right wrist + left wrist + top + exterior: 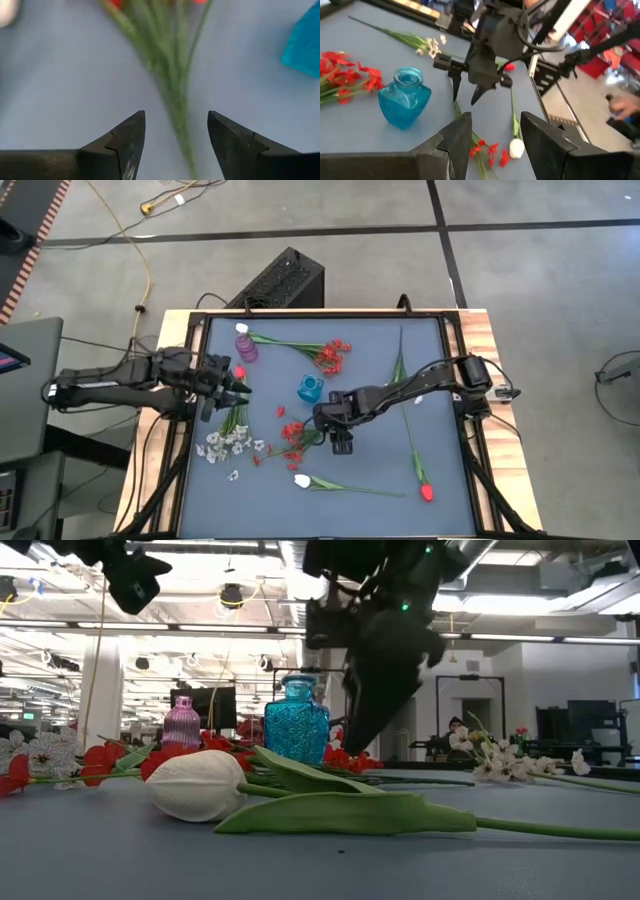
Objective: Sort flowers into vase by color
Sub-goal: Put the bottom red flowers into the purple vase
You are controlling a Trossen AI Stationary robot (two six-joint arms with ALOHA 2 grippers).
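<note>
Two vases: blue [310, 388], purple [245, 348]. Left end effector [492, 140] spread, empty; right end effector [176, 140] spread over green stems [170, 75].

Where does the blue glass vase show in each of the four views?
High view: blue glass vase near the mat's middle, just left of the right gripper.
Low view: centre, behind the white tulip bud.
Left wrist view: left of centre.
Right wrist view: only a blue edge at the right border.
Shared landmark: the red flower spray beside the vase.
</note>
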